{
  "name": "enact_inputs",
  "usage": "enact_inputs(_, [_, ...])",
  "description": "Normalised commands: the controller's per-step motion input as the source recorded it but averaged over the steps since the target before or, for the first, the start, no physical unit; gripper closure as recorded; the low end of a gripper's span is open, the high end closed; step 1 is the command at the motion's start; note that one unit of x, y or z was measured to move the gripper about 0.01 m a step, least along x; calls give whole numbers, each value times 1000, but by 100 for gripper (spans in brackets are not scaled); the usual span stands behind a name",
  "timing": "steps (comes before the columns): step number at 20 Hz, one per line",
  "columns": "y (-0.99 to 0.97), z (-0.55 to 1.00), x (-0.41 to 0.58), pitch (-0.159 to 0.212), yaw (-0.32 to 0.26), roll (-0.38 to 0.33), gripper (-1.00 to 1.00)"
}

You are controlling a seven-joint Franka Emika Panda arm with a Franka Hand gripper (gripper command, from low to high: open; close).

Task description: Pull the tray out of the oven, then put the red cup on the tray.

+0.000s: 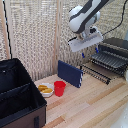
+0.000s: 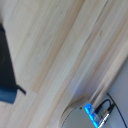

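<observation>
We judge the tray (image 1: 106,61) already drawn from the oven (image 1: 116,50); the cup (image 1: 59,88) waits beside the bowl (image 1: 45,89), our pincer open.

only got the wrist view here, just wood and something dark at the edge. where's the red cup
Observer: The red cup stands on the wooden table, beside a white bowl of yellow food.
Operator: is the tray out yet
Observer: The tray juts from the oven, whose door hangs open.
Operator: where's the arm
Observer: The end effector hangs in the air above a dark blue board, towards the oven, holding nothing I can see.
</observation>
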Motion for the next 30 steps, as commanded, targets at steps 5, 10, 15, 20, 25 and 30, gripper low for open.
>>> enact_inputs(5, [487, 149, 276, -86, -62, 291, -100])
enact_inputs(10, [578, 185, 99, -21, -56, 310, -100])
enact_inputs(15, [542, 220, -13, 17, -48, 303, -100])
enact_inputs(20, [533, 86, -111, 34, -23, 254, -100])
enact_inputs(25, [479, -145, -333, 48, 11, 80, -100])
enact_inputs(30, [147, -121, -418, 37, 121, -120, -100])
